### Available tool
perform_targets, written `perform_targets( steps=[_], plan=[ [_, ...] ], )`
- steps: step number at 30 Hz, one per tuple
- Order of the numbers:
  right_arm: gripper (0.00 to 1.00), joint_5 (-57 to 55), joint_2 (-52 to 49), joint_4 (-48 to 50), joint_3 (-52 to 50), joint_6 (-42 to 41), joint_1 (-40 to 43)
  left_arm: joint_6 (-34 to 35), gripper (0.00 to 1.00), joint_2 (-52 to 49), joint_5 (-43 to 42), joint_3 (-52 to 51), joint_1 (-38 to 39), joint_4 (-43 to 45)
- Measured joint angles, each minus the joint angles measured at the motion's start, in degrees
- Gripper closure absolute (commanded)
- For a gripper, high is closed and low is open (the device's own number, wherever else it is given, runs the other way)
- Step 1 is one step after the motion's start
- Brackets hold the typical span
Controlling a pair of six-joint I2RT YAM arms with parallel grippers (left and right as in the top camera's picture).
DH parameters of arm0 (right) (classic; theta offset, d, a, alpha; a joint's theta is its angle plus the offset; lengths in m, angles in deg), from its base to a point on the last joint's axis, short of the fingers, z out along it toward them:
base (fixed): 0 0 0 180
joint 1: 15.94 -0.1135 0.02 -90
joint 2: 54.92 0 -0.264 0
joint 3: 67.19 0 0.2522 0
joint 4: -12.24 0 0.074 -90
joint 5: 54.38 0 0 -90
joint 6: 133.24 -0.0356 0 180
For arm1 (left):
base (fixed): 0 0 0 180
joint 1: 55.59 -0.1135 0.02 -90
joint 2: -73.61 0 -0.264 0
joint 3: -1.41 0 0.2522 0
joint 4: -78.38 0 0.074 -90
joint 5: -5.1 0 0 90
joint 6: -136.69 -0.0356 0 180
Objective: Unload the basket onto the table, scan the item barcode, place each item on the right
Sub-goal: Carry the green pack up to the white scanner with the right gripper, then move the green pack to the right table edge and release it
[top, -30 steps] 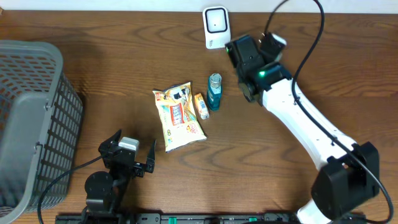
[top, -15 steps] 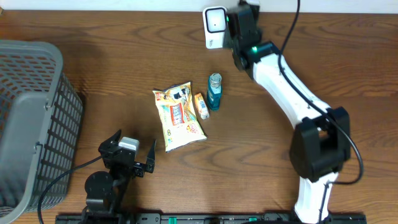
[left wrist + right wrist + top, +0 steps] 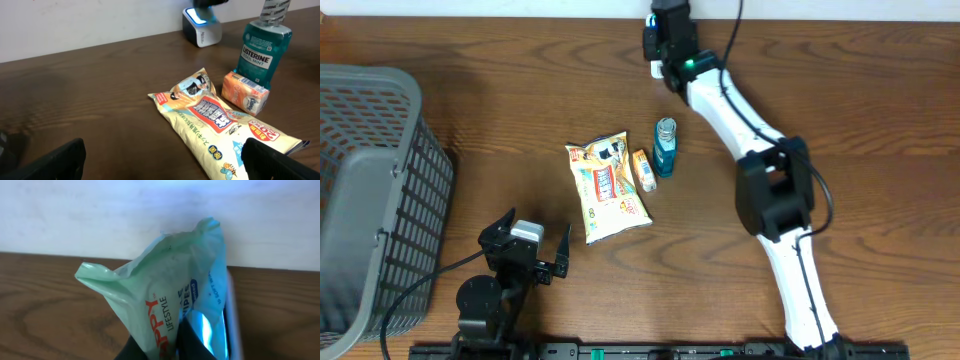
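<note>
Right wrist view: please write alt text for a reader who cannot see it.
A pale green packet of wipes fills the middle, pinched from below by the shut right pincer. Behind it are a brown wooden table and a white wall; a blue glow shows at the packet's lower right.

A bottle (image 3: 263, 52) carries a label reading "LISTERINE COOL MINT". A green wipes pack (image 3: 170, 295) shows "HAPPY" in red, "LIFESTYLE" in dark letters and "WIPES" in dark blue, all running sideways. A snack bag (image 3: 220, 130) bears a red banner of characters too small to read.
</note>
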Motion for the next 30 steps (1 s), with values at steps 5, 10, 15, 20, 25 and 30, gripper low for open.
perform_targets(
  steps=[5,10,15,20,25,30],
  plan=[
    [0.99,-1.05,-2.21,0.9,3.02,1.66,-0.94,0.0,0.02,0.0,0.0,0.0,0.0,-0.02],
    [0.99,-3.28,-2.21,-0.87,5.07,2.01,-1.03,0.0,0.02,0.0,0.0,0.0,-0.02,-0.02],
    [0.99,-8.0,-2.23,-13.9,11.69,2.05,-0.98,0.0,0.02,0.0,0.0,0.0,0.0,-0.02],
    [0.99,-18.88,-1.75,-31.06,20.9,2.36,-0.9,0.0,0.02,0.0,0.0,0.0,0.0,-0.04],
    [0.99,-32.44,2.14,-47.39,24.41,2.54,0.17,0.0,0.03,0.0,0.0,0.02,0.0,-0.04],
    [0.99,-38.01,8.33,-63.3,25.62,-2.89,6.8,0.0,0.02,0.0,0.0,0.02,0.0,-0.07]
  ],
)
